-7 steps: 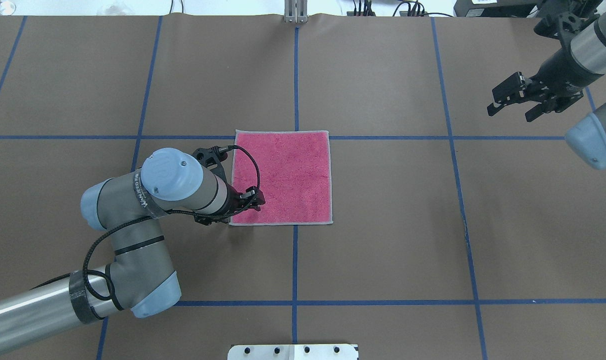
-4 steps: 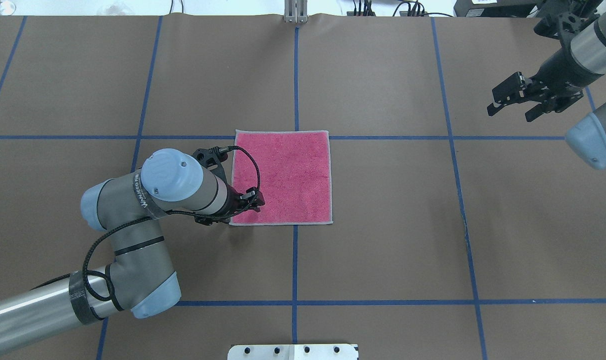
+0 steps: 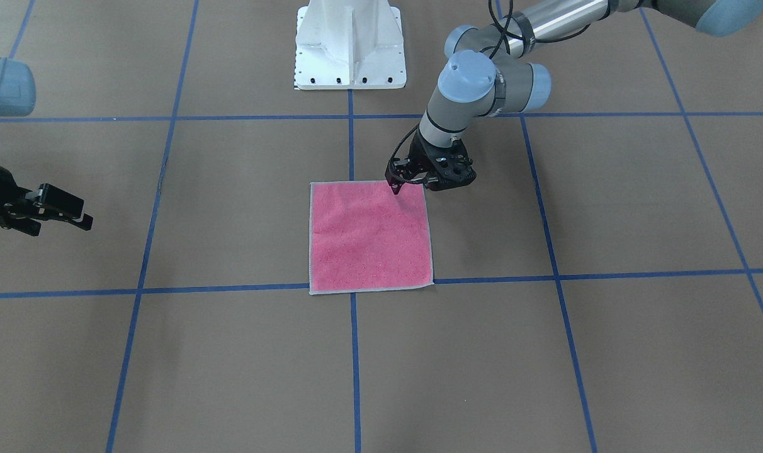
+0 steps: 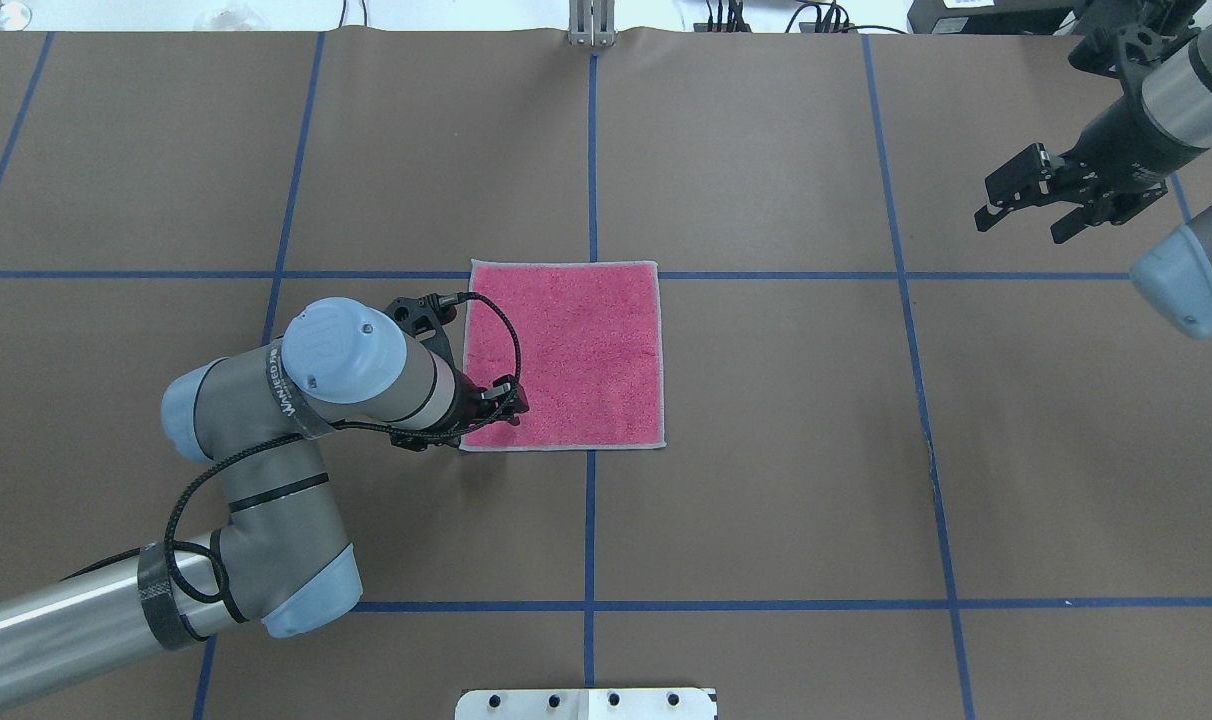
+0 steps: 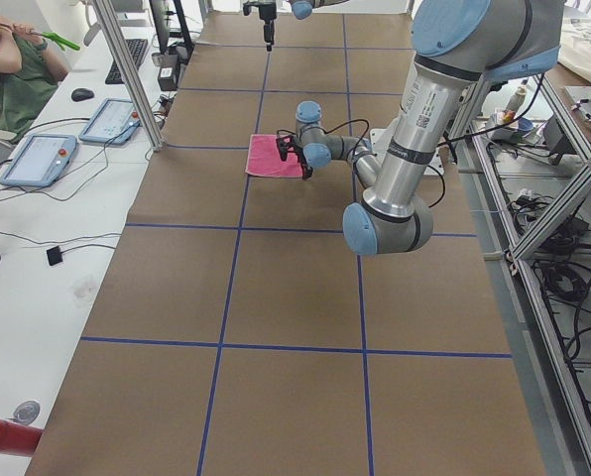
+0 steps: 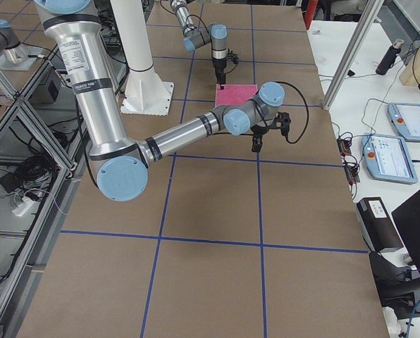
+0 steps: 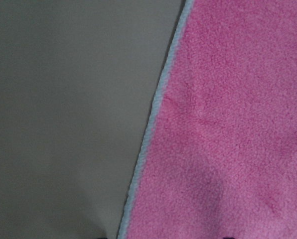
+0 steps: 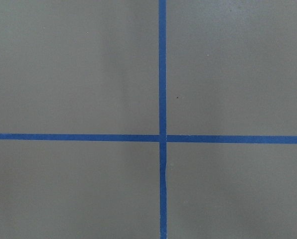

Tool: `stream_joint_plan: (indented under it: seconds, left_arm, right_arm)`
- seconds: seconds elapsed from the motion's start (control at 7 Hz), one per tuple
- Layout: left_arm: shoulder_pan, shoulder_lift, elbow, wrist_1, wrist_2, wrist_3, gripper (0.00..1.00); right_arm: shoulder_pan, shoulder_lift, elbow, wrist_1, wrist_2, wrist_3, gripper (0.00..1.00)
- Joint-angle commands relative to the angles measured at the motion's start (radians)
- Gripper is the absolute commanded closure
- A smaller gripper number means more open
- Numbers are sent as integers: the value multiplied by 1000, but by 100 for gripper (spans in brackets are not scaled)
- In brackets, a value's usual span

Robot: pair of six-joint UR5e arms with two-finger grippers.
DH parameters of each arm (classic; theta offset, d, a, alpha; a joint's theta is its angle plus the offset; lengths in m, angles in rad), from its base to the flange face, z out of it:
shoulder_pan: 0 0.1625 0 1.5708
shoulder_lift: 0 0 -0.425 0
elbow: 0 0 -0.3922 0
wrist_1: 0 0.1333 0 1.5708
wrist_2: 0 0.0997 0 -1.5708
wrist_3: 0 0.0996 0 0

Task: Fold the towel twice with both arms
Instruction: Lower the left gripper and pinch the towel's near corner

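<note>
The towel (image 4: pixel 576 350) lies flat on the table, pink face up, with a pale border; it also shows in the front view (image 3: pixel 369 242). My left gripper (image 4: pixel 501 408) points down at the towel's near left corner (image 3: pixel 399 185). The left wrist view shows the towel's edge (image 7: pixel 148 124) very close, with two dark fingertips just showing apart at the bottom, so the gripper is open. It holds nothing. My right gripper (image 4: pixel 1016 210) is open and empty, hovering far off at the table's right, also in the front view (image 3: pixel 54 211).
The table is covered in brown paper (image 4: pixel 766 450) marked with blue tape lines (image 4: pixel 590 150). The white pedestal base (image 3: pixel 350 50) stands at the near edge. Operator desks with tablets (image 5: pixel 38 159) lie beyond the far side.
</note>
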Motion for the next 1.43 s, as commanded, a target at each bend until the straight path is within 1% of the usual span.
stream_joint_plan:
  seconds: [0.0,0.14,0.29,0.71,0.86,1.14,1.29]
  left_arm:
    - [1,-2,0,1,0,-1,22]
    - [1,-2,0,0,0,-6,27]
    - [3,-3,0,1,-2,-9,41]
    - [3,-2,-9,3,-2,-18,92]
    - [1,0,-15,3,-3,-18,100]
    - [1,-3,-37,4,-8,-24,100]
    - [3,-6,-52,3,-8,-71,100]
  right_arm:
    - [1,0,0,0,1,0,0]
    - [1,0,0,0,1,0,0]
    - [1,0,0,0,1,0,0]
    - [1,0,0,0,1,0,0]
    - [1,-1,0,0,1,0,0]
    - [1,0,0,0,1,0,0]
    - [1,0,1,2,1,0,0]
